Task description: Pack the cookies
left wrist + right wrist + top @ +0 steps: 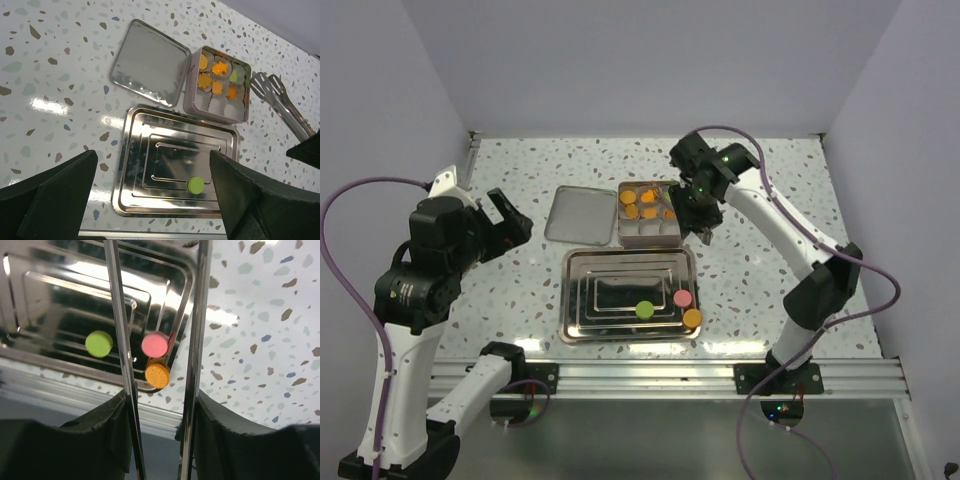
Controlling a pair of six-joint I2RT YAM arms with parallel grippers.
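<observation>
Three cookies lie on the steel tray (570,300): a green disc (645,309), a pink disc (683,298) and an orange one (692,319) at the front right corner. Several orange cookies (638,204) sit in paper cups in the square tin (649,231); the left wrist view also shows a green one (233,76) there. My right gripper (698,205) is shut on metal tongs (116,315), whose arms stand apart and empty, at the tin's right side. My left gripper (510,225) is open and empty, raised left of the tray.
The tin's lid (582,214) lies flat left of the tin, behind the tray. A metal rail (660,378) runs along the table's front edge. Walls close in the table at the back and both sides.
</observation>
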